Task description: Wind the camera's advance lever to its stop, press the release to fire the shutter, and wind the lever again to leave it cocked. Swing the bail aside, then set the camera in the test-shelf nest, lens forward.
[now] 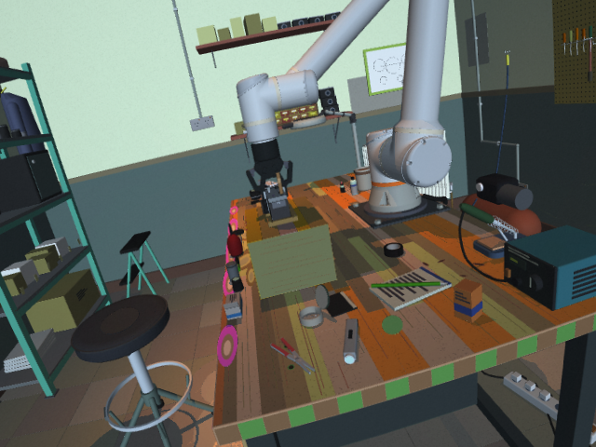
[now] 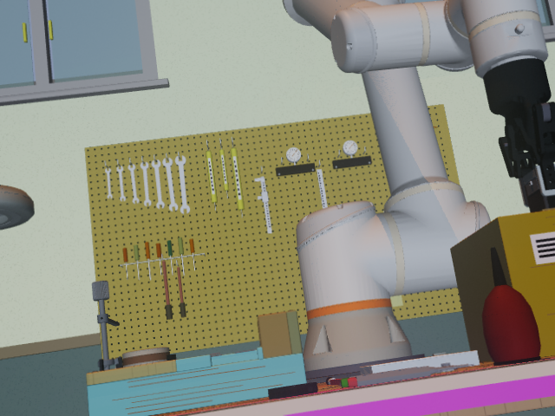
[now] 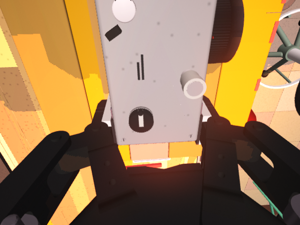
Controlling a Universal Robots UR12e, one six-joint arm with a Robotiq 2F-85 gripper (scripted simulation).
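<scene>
The camera's lower body is hidden behind the yellow test shelf box (image 2: 515,277) in the second side camera. The camera (image 1: 277,204) sits on top of that box (image 1: 293,260) at the bench's far left corner. Its grey top plate (image 3: 155,71) fills the wrist camera, with a white round button (image 3: 123,9), a black knob (image 3: 140,120), a white cylindrical post (image 3: 193,85) and a dark lens barrel (image 3: 225,32) on one side. The advance lever and bail cannot be made out. My gripper (image 3: 156,130) is closed around the camera body.
The bench's left edge lies just beside the box, with a red blower (image 1: 234,244) and a stool (image 1: 120,327) below. The robot base (image 1: 399,192) stands behind to the right. Tape (image 1: 393,249), a notebook (image 1: 409,287), pliers (image 1: 292,355) and a blue power supply (image 1: 553,264) lie nearer.
</scene>
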